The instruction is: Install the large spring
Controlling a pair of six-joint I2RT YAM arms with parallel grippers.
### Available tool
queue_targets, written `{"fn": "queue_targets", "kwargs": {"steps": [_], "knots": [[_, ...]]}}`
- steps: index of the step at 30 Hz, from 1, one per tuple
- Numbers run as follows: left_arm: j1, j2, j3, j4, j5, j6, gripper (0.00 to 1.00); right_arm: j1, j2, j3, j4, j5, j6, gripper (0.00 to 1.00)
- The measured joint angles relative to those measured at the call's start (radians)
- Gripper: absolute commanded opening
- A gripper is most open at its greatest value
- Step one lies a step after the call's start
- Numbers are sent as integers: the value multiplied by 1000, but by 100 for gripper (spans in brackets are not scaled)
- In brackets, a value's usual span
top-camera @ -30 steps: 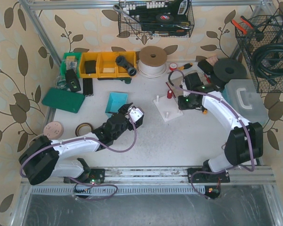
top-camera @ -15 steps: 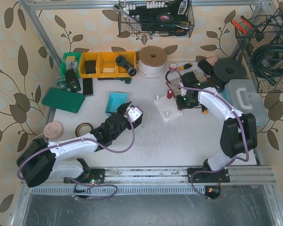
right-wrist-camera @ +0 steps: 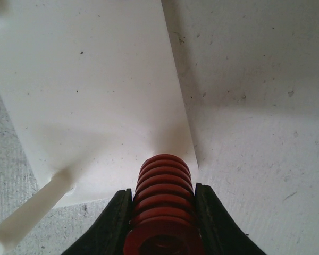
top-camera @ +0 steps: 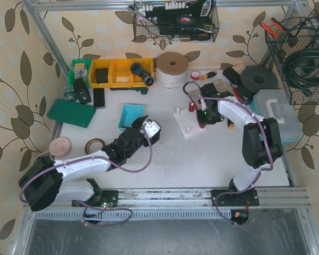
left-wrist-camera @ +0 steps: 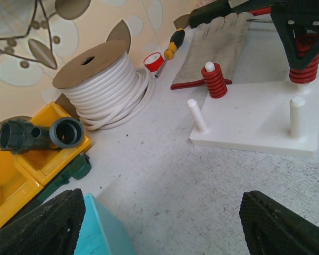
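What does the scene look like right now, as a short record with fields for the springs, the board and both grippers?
large spring: red, clamped upright at a corner of the board
seated on its peg: cannot tell
small spring: red, seated on a peg
peg board: white, lying flat
bare pegs: two in view
right gripper: shut on the large spring
left gripper: open, empty, facing the board
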Motion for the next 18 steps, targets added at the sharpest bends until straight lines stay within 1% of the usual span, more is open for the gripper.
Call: {"fn": "queue_targets", "kwargs": {"steps": [3,6,12,15,18], "knots": [[0,0,0,0,0,0,82,0,23,6,0,0,0,16],[0,0,0,0,0,0,83,0,47,10,2,0,0,26],[0,0,0,-1,0,0,83,0,61,11,3,3,5,44],[0,0,0,-2,0,0,83,0,61,27,-2,6,7,48],[0,0,0,-8,-1,0,83,0,56,45,-5,13,11,50]]}}
